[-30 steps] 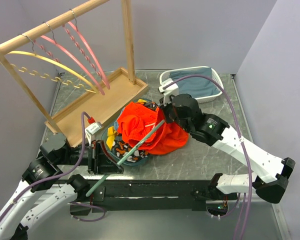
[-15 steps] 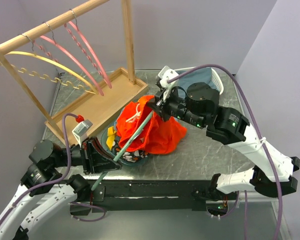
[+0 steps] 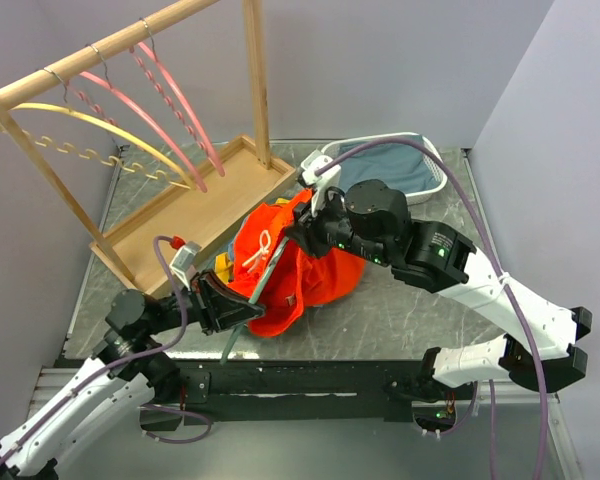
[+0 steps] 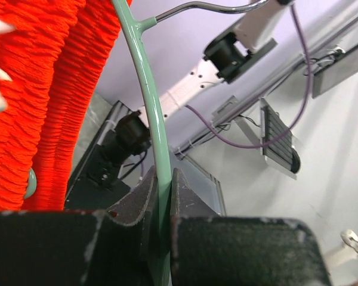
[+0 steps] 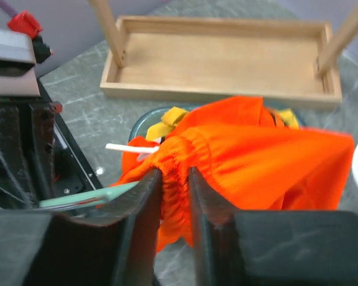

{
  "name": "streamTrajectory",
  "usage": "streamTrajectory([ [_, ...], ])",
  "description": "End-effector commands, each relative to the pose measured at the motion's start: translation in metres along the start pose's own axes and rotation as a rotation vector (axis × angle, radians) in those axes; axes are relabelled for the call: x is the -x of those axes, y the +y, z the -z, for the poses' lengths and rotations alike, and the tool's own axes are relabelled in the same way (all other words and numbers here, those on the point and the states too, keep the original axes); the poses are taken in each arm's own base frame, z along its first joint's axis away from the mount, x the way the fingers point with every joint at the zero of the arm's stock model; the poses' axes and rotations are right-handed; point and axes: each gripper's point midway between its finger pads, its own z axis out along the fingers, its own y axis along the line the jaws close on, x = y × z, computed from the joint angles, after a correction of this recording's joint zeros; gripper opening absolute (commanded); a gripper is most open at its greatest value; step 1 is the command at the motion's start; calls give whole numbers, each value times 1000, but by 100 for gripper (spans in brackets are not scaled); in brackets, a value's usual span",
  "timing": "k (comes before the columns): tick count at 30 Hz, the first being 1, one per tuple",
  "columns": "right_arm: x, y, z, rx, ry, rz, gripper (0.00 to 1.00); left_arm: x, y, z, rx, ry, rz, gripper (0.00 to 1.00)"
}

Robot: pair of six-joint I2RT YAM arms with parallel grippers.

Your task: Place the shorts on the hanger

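The orange-red shorts (image 3: 315,272) hang lifted over the table's middle, draped around the pale green hanger (image 3: 268,268). My right gripper (image 3: 298,228) is opening at the shorts' elastic waistband (image 5: 256,155), the fingers either side of the gathered cloth (image 5: 175,179). A white drawstring (image 5: 131,147) hangs beside it. My left gripper (image 3: 242,312) is shut on the hanger's arm (image 4: 148,101), which runs up beside the shorts (image 4: 42,89) to its metal hook (image 4: 209,7). The hanger's green tip shows left of my right fingers (image 5: 89,195).
A wooden rack (image 3: 90,60) with two pink hangers (image 3: 170,100) and a yellow hanger (image 3: 100,125) stands back left on its wooden tray (image 3: 195,205). A white basket (image 3: 420,150) with blue-grey cloth is back right. The patterned garment (image 3: 225,265) lies under the shorts.
My right gripper has lifted the shorts and carried them left over the hanger. My left arm has swung right and tilted the hanger steeper, further into the cloth.
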Motion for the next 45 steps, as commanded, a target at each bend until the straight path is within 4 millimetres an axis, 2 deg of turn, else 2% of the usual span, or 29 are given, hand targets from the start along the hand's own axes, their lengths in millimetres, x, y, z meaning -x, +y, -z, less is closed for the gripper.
streamTrajectory([
  [1,23,-23,12,-145,-88,-186,39,28,-18,-5,-86,-136,-135,1],
  [5,21,-32,10,-214,-66,-328,59,27,-3,-7,-38,-130,-168,1],
  [8,11,-47,12,-317,-33,-418,66,24,5,-9,-17,-114,-172,1],
  [10,3,-57,14,-349,-19,-521,66,22,12,-11,5,-105,-167,1],
  [11,-6,-75,13,-382,-7,-569,63,20,14,-11,9,-98,-172,1],
  [13,-20,-95,15,-372,13,-715,58,17,19,-13,30,-79,-166,1],
  [15,-22,-102,18,-364,5,-775,56,19,21,-15,46,-77,-180,1],
  [21,-46,-126,10,-407,48,-922,65,16,34,-29,111,-22,-183,1],
  [23,-54,-123,2,-352,69,-986,67,16,32,-33,112,-15,-197,1],
  [25,-61,-129,-3,-350,80,-1029,69,15,33,-39,119,-7,-201,1],
  [30,-75,-127,-15,-347,140,-1078,72,8,37,-54,129,26,-204,1],
  [35,-92,-126,-21,-353,182,-1099,74,1,28,-74,115,49,-217,1],
  [38,-105,-125,-18,-353,204,-1099,56,1,33,-82,145,46,-220,1],
  [39,-113,-125,-17,-363,214,-1098,42,-2,39,-85,163,55,-214,1],
  [41,-114,-131,-11,-388,200,-1093,27,0,46,-91,205,53,-200,1],
  [42,-116,-132,-9,-393,201,-1085,14,2,46,-93,217,44,-190,1],
  [44,-117,-133,-7,-389,197,-1086,2,0,48,-94,232,54,-184,1],
  [45,-117,-133,-7,-383,197,-1078,0,3,48,-95,246,42,-174,1],
])
